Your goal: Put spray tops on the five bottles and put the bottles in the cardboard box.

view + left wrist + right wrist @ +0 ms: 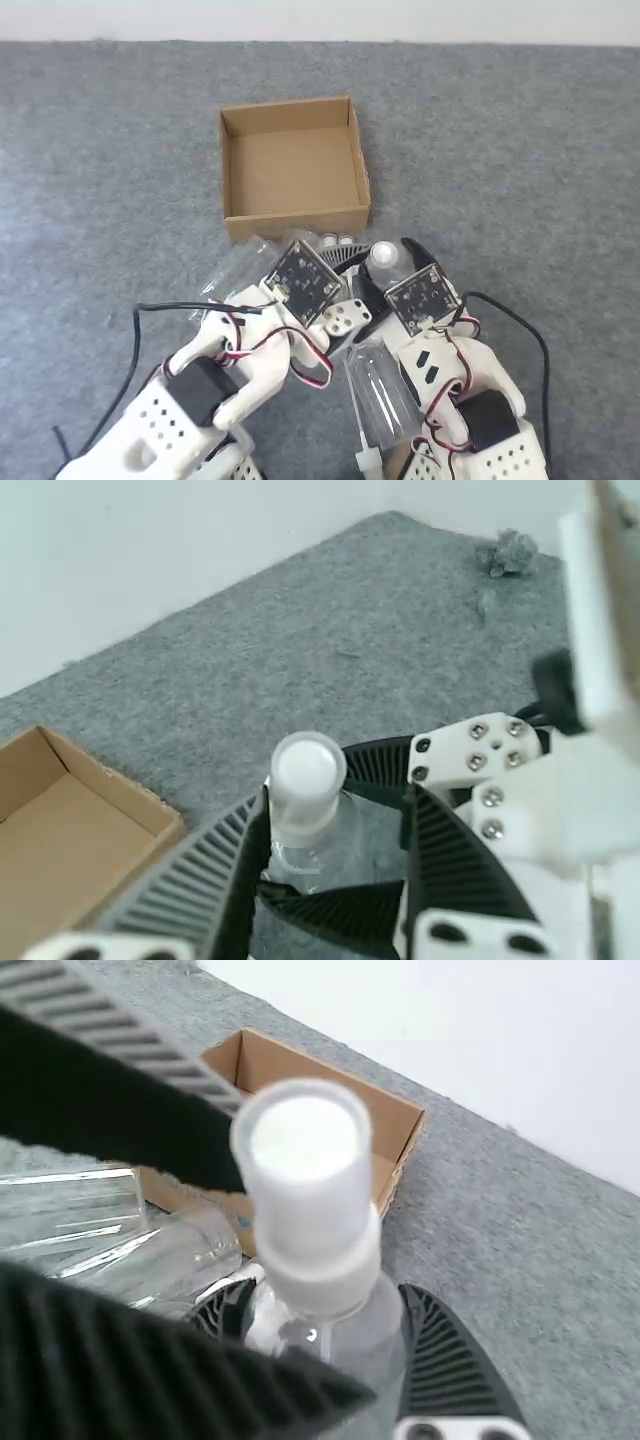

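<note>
Grey carpet (520,150), both arms at one upright bottle (385,262), just short of the cardboard box (295,215).
Nearest, a lying bottle (385,395), clear, sits between the arms. Right gripper (300,1280) is clamped on the upright bottle, which has a white cap (308,770). Left gripper (335,825) has its jaws spread around it, unclamped. Spare bottles (100,1220) lie against the box front.

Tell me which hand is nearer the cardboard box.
Left. The left hand sits just in front of the cardboard box, by its near wall; the right hand is farther out, past the box's corner, gripping the bottle.
</note>
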Robot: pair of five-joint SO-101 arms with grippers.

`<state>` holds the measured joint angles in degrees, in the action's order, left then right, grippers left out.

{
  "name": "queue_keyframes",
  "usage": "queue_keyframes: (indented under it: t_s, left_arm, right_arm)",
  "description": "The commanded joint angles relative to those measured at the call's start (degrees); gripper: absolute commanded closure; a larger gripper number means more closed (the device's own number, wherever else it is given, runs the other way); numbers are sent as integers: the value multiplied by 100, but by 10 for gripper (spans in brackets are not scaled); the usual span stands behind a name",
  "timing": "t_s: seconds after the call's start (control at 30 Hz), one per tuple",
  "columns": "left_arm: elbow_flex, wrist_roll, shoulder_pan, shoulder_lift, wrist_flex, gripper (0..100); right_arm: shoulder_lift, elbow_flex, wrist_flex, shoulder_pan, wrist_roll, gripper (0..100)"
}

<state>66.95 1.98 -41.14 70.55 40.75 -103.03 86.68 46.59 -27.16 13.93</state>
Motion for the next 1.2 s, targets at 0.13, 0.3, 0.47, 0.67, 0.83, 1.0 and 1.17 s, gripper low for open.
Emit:
queue_keyframes:
  t_s: [0.13, 0.3, 0.47, 0.67, 0.83, 1.0, 1.17]
  left_arm:
    - [-760, -26, 53, 70, 870, 796]
    - [-1191, -18, 862, 70, 1354, 796]
    - [-1376, -18, 1389, 79, 1714, 796]
    - [-1385, -9, 1424, 79, 2022, 800]
    - [-1358, -9, 2031, 79, 2092, 801]
    - [-1244, -9, 3095, 79, 2101, 801]
    - [-866, 229, 3596, 79, 2075, 802]
  right_arm:
    - [-119, -255, -119, 110, 18, 991]
    - [-119, -35, -391, 110, 18, 991]
    - [-119, -26, -418, 110, 18, 991]
    - [-119, -9, -418, 119, 18, 991]
    - [-119, 53, -426, 119, 18, 991]
    - [-119, 105, -418, 127, 18, 991]
    - [-119, 105, -418, 127, 18, 991]
